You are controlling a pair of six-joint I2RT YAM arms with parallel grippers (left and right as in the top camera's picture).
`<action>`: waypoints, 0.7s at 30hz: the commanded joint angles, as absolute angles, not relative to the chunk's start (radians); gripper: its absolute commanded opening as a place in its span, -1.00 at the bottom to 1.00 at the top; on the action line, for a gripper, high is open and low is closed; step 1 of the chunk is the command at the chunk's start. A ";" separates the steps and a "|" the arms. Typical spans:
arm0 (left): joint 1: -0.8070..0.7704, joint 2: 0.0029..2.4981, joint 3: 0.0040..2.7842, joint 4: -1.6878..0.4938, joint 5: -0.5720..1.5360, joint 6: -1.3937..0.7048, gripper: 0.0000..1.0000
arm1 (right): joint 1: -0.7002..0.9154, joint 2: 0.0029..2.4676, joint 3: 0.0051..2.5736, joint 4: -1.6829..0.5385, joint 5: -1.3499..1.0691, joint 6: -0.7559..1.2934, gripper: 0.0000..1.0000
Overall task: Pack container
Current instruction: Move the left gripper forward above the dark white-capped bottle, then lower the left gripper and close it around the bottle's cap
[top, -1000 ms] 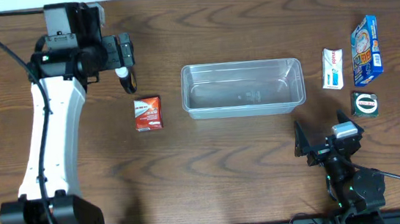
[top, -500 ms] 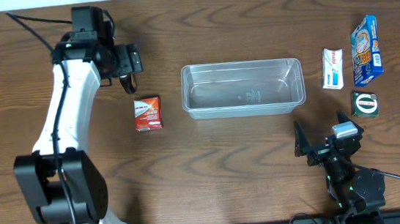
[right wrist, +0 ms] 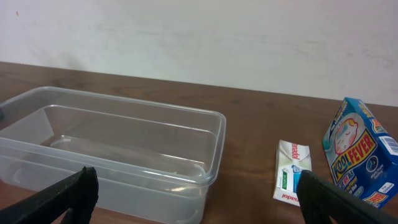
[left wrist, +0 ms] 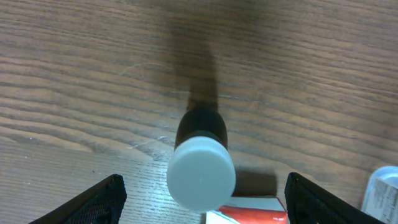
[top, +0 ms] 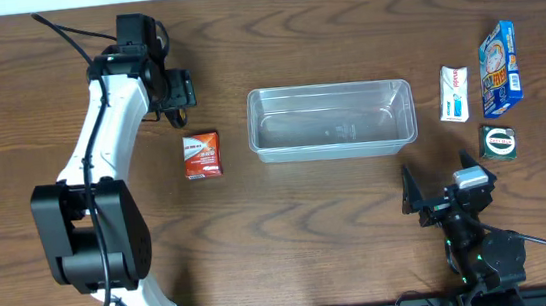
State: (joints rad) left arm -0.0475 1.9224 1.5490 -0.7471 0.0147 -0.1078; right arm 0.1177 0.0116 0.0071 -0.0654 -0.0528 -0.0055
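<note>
**Overhead view.** The table [top: 290,222] was lit brightly and evenly from above. Shadows were faint and soft, and the wood showed no glare. The container [top: 331,119] carried only pale highlights along its rim.

**Left wrist view.** The white cap [left wrist: 201,175], close to the lens, was soft-edged. A blurred dark shadow stretched away from it over sharper wood grain.

**Right wrist view.** The wall [right wrist: 199,37] was evenly bright. The fingertips [right wrist: 65,199] of the right gripper [right wrist: 199,202] were dark, blurred silhouettes in the lower corners.
</note>
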 commanded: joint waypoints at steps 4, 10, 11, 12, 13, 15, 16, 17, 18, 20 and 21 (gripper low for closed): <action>-0.044 1.948 1.554 -0.704 -0.012 -0.110 0.64 | 0.099 0.006 0.005 -0.068 -0.057 -0.016 0.98; -0.044 1.948 1.554 -0.690 -0.012 -0.111 0.49 | 0.099 0.006 0.005 -0.068 -0.057 -0.016 0.98; -0.044 1.949 1.553 -0.690 -0.012 -0.111 0.49 | 0.099 0.006 0.005 -0.068 -0.057 -0.016 0.98; -0.045 1.949 1.553 -0.690 -0.012 -0.110 0.49 | 0.099 0.006 0.005 -0.068 -0.057 -0.016 0.98; -0.044 1.950 1.552 -0.690 -0.012 -0.110 0.48 | 0.099 0.006 0.005 -0.068 -0.057 -0.016 0.98; -0.044 1.950 1.552 -0.689 -0.012 -0.111 0.48 | 0.099 0.006 0.005 -0.068 -0.057 -0.016 0.99; -0.044 1.950 1.552 -0.689 -0.012 -0.111 0.49 | 0.099 0.006 0.005 -0.068 -0.057 -0.016 0.98; -0.044 1.951 1.552 -0.689 -0.012 -0.111 0.48 | 0.099 0.006 0.005 -0.068 -0.057 -0.016 0.98; -0.045 1.954 1.552 -0.690 -0.012 -0.111 0.48 | 0.099 0.006 0.005 -0.068 -0.057 -0.016 0.98; -0.046 1.963 1.552 -0.690 -0.012 -0.111 0.49 | 0.099 0.006 0.005 -0.068 -0.057 -0.016 0.98; -0.046 1.969 1.552 -0.690 -0.012 -0.111 0.49 | 0.099 0.006 0.005 -0.068 -0.057 -0.016 0.99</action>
State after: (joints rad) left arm -0.0475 1.9331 1.5490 -0.6910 -0.0006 -0.1081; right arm 0.1177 0.0120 0.0071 -0.0654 -0.0528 -0.0055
